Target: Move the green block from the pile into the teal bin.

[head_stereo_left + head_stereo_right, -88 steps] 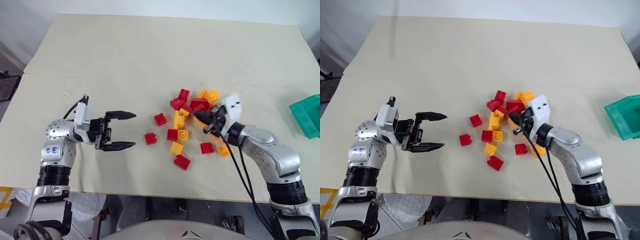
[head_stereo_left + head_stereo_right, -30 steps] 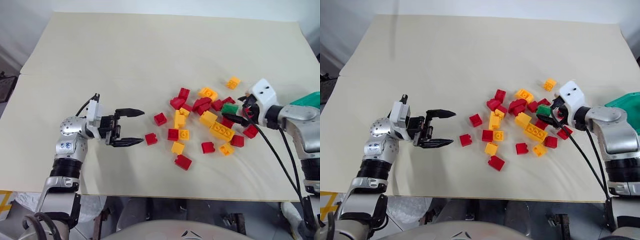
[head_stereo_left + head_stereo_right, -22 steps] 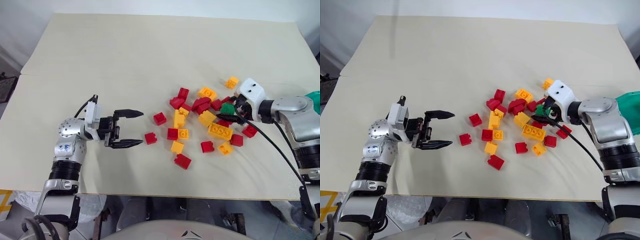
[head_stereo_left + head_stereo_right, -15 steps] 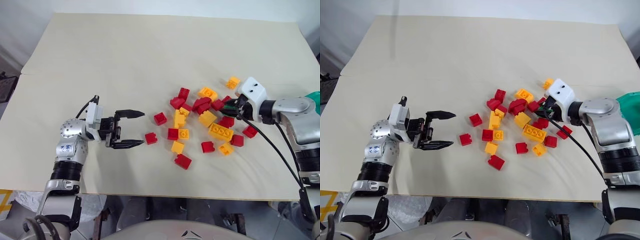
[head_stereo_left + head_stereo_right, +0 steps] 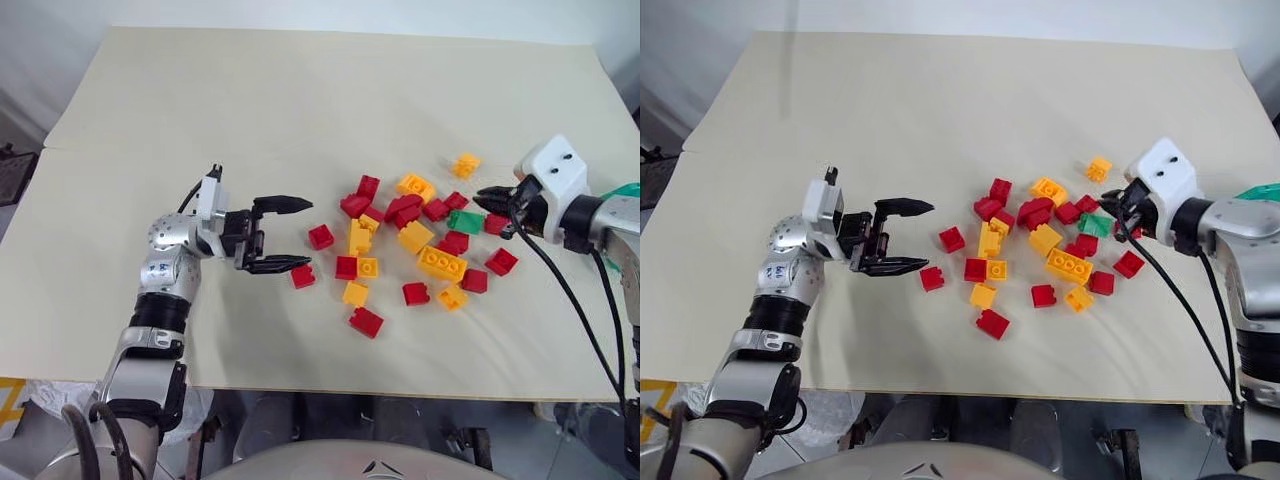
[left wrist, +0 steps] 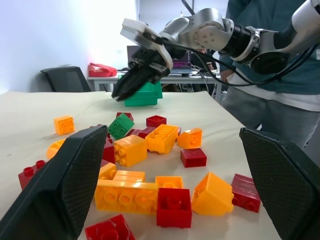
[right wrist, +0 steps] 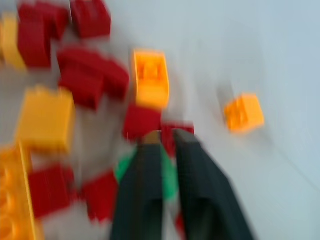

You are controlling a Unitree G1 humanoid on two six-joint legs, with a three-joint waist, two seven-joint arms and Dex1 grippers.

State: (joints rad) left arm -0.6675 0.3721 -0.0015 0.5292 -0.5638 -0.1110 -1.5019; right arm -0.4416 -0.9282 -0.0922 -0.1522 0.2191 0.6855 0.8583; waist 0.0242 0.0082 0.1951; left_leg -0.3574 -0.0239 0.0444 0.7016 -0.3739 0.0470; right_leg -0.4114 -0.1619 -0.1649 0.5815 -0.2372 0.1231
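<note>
Judging from the layout, the main risk was that the right gripper (image 5: 487, 197) would go on toward the teal bin (image 5: 625, 189) with nothing between its fingers. Those fingers stood nearly together, a thin gap between them, clamped on nothing, and raised above the surface. The green block (image 5: 462, 220) lay on the surface at the pile's (image 5: 405, 240) right edge, just below and left of the fingertips, among red bricks; a fresh grasp looked necessary. Another closure might nudge neighbouring bricks. The left gripper (image 5: 288, 233), fingers wide apart, hung just left of the pile.
</note>
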